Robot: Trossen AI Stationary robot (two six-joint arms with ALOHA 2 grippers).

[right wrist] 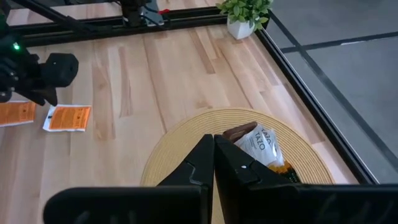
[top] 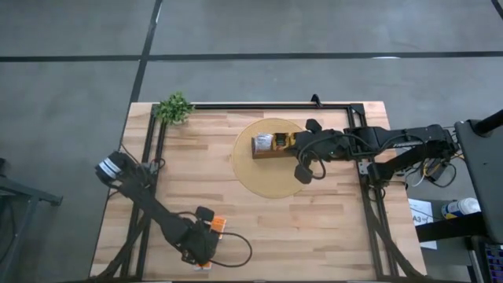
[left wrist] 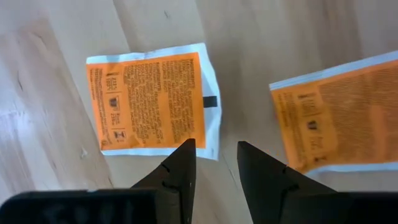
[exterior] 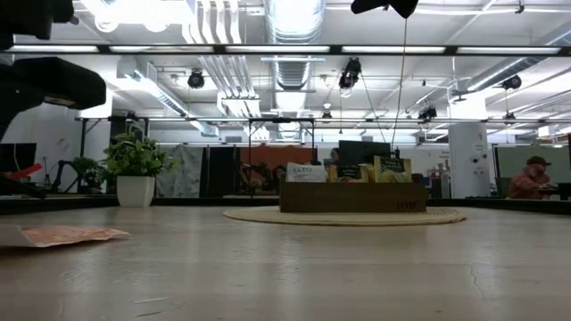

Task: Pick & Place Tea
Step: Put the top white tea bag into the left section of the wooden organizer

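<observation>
Two orange-and-white tea sachets lie flat on the wooden table near its front left: one (left wrist: 152, 102) just ahead of my left gripper (left wrist: 214, 152), the other (left wrist: 339, 118) off to its side. The left gripper (top: 208, 245) points down between them, open, with nothing between its fingers. More tea sachets (right wrist: 258, 146) stand in the brown wooden box (top: 263, 149) on a round woven mat (top: 267, 181). My right gripper (right wrist: 213, 155) hangs shut above the box's right end (top: 289, 141), clear of it.
A small potted plant (top: 174, 108) stands at the far left corner. A black metal frame (top: 259, 104) runs along the table's far, left and right edges. Bare wood lies between the mat and the front sachets. The low view shows one sachet (exterior: 62, 236) lying flat on the table.
</observation>
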